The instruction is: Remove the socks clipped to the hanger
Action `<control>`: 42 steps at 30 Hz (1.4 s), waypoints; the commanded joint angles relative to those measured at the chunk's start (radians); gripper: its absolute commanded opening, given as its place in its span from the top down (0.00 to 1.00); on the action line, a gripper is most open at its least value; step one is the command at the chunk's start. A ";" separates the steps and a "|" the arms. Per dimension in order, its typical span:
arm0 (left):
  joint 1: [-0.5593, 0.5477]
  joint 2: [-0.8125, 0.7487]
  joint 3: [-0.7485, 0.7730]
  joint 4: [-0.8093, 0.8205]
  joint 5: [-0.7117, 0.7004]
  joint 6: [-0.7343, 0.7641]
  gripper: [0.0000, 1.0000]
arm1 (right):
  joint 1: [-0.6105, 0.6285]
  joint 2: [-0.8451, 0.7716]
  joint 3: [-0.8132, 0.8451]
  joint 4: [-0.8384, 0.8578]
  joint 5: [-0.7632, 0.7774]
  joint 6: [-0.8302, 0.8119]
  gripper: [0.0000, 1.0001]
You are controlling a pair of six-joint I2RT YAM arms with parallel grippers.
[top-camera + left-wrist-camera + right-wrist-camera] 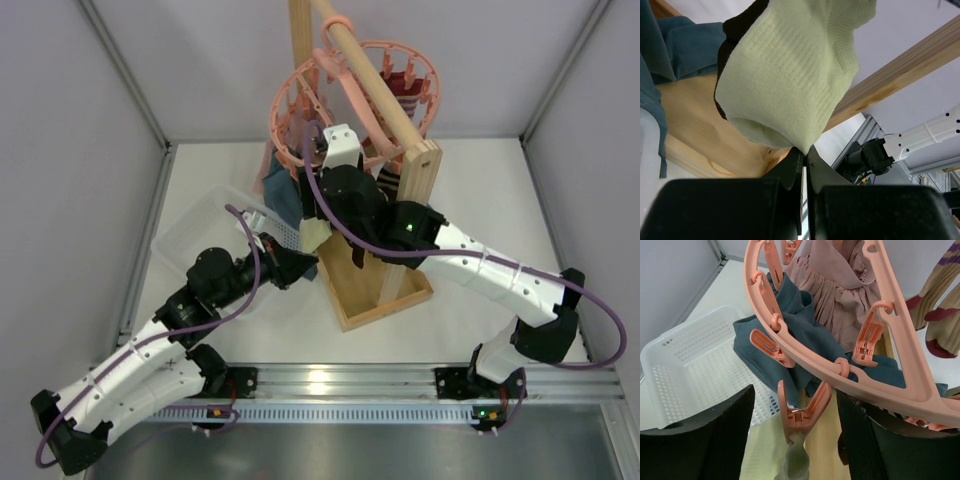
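Observation:
The salmon-pink hanger (350, 85) hangs from the wooden rack's top bar; its ring (840, 365) crosses the right wrist view. One peg (802, 410) on it clips the top of a pale cream sock (797, 460). My right gripper (795, 415) is open, one finger on each side of that peg, the right one close to its wing. The cream sock (790, 80) hangs down with a dark brown sock (720, 100) behind it. My left gripper (806, 150) is shut on the cream sock's lowest tip. A red-striped sock (940, 305) hangs at the right.
A white perforated basket (205, 235) stands left of the rack, beside my left arm. The wooden rack frame (385, 280) sits mid-table with its base under the socks. A blue-grey cloth (800, 335) and a dusty-pink garment (840, 290) lie below the hanger.

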 commanded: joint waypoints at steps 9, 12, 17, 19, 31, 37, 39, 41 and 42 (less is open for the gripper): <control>0.004 -0.018 0.048 -0.012 -0.003 0.022 1.00 | -0.054 -0.084 -0.089 0.183 -0.021 0.040 0.46; 0.004 -0.020 0.051 -0.024 -0.006 0.024 1.00 | -0.059 -0.095 -0.106 0.209 -0.022 0.050 0.46; 0.004 -0.015 0.048 -0.032 -0.006 0.024 1.00 | -0.064 -0.090 -0.102 0.206 -0.019 0.069 0.46; 0.004 -0.007 0.054 -0.034 -0.006 0.024 1.00 | -0.065 -0.096 -0.111 0.213 -0.019 0.075 0.47; 0.004 0.013 0.054 -0.041 -0.009 0.029 1.00 | -0.068 -0.105 -0.120 0.218 -0.013 0.110 0.87; 0.004 0.006 0.052 -0.089 -0.044 0.048 1.00 | -0.068 -0.098 -0.111 0.195 0.002 0.119 1.00; 0.004 -0.003 0.058 -0.130 -0.070 0.055 1.00 | -0.068 -0.098 -0.114 0.194 0.008 0.121 1.00; 0.004 -0.006 0.072 -0.167 -0.121 0.061 1.00 | -0.068 -0.095 -0.114 0.181 0.013 0.126 1.00; 0.004 -0.009 0.080 -0.188 -0.144 0.067 1.00 | -0.068 -0.095 -0.115 0.181 0.013 0.121 1.00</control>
